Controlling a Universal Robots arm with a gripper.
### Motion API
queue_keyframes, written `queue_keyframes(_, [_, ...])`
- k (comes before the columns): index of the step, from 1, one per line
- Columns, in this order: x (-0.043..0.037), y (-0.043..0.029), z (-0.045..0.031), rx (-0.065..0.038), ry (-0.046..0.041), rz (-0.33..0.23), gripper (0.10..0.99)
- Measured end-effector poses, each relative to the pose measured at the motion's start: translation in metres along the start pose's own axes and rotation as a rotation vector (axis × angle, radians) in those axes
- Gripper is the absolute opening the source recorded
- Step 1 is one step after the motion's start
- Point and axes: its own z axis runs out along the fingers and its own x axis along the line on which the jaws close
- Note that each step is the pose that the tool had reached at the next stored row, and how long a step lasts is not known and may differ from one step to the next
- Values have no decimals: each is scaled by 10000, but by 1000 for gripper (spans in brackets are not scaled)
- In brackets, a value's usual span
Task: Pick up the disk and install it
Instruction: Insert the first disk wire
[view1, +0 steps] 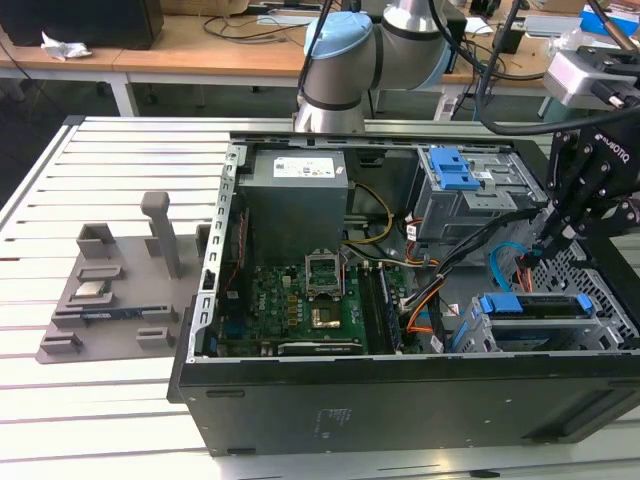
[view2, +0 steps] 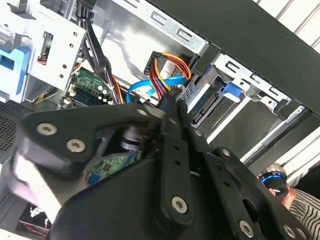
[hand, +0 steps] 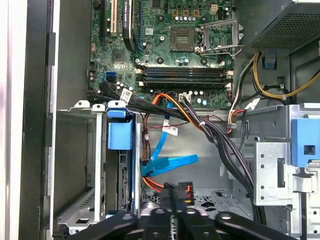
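With its fingers pressed together on nothing, the gripper (hand: 172, 200) hung inside the computer case (view1: 400, 400), just beside the disk (hand: 122, 170) seated lengthwise in its bay.

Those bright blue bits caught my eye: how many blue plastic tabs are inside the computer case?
2. One blue tab sits on the metal cage beside the grey power box; the other tops the disk in the second cage. Cables may hide more.
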Motion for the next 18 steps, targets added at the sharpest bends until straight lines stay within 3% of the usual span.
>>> queue_keyframes(2, [0, 0, 0, 0, 0, 0, 235])
queue_keyframes(3, [0, 0, 0, 0, 0, 0, 302])
queue_keyframes(10, [-24, -2, 46, 0, 5, 0, 302])
queue_keyframes(14, [-27, -8, 158, 0, 4, 1, 302])
queue_keyframes(18, [-27, -10, 190, 1, 55, 3, 302])
